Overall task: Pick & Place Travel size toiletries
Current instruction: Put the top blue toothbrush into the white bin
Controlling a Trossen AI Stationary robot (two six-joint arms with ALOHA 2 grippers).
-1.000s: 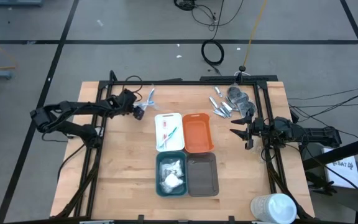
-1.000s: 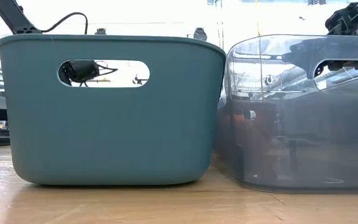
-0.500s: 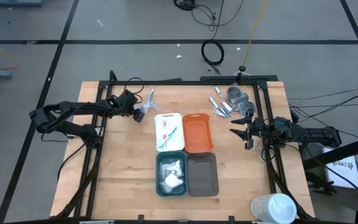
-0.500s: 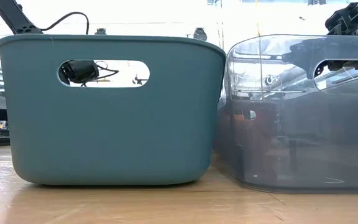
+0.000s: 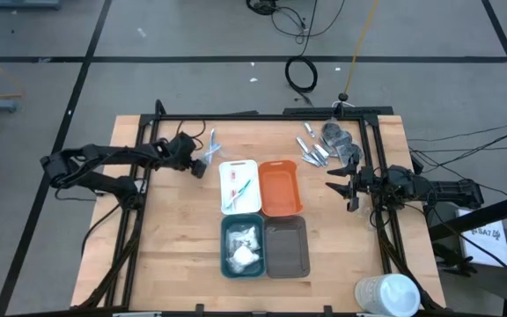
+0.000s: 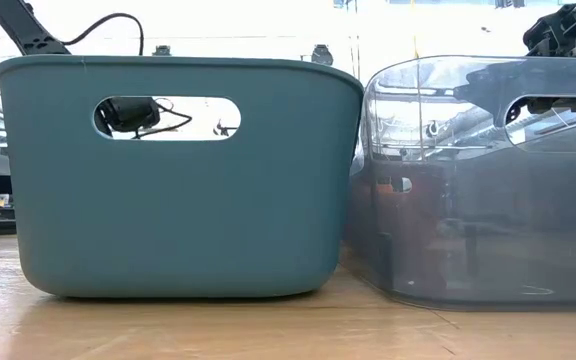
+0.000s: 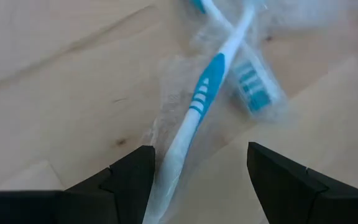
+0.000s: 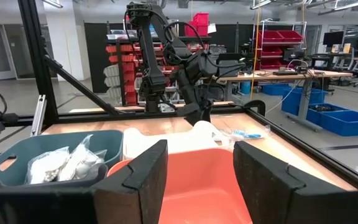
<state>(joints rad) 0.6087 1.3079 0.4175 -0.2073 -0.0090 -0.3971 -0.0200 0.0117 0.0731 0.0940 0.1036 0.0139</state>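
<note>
Two blue-and-white clear-wrapped sticks (image 5: 211,141), shaped like toothbrushes, lie crossed on the wood at the far left of the trays. My left gripper (image 5: 202,164) hangs open over them, pointing steeply down. Its fingers stand on either side of one stick's handle (image 7: 188,127). More sticks lie in the white tray (image 5: 238,187), and white sachets (image 5: 243,245) lie in the teal tray (image 5: 225,264). Silver pieces (image 5: 312,150) and dark grey roundish pieces (image 5: 338,138) lie at the far right. My right gripper (image 5: 337,187) waits open beside the orange tray (image 5: 280,187).
The grey tray (image 5: 287,246) stands right of the teal one, and both fill the low view. A big white cup (image 5: 387,293) sits at the near right corner. Black frame rails run along the table's left, far and right edges. Bare wood lies left of the trays.
My left gripper has shifted slightly toward the table's near edge and tipped further down over the crossed sticks, staying open. The sticks lie where they were.
</note>
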